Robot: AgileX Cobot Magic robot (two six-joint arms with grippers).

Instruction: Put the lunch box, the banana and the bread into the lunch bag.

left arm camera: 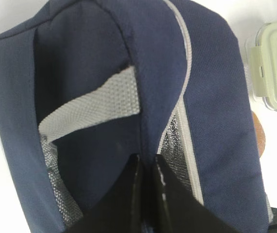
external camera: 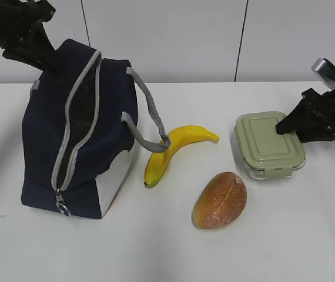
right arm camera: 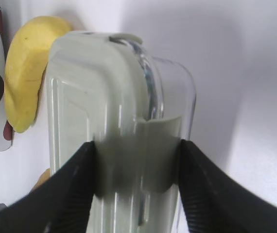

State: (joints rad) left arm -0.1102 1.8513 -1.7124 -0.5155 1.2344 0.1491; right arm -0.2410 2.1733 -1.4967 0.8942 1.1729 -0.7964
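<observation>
On the tabletop [external camera: 285, 235], my right gripper [right arm camera: 137, 160] clasps the lunch box [external camera: 268, 144]; my left gripper [left arm camera: 146, 162] pinches the lunch bag [external camera: 79, 135] fabric.

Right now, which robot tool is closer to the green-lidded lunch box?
The right. The right tool is at the lunch box, a finger on each side of its lid clip. The left tool is across the table, pinching the lunch bag.

The banana [external camera: 170, 150] and bread [external camera: 220, 200] lie between the lunch bag [external camera: 76, 135] and lunch box [external camera: 268, 145].
</observation>
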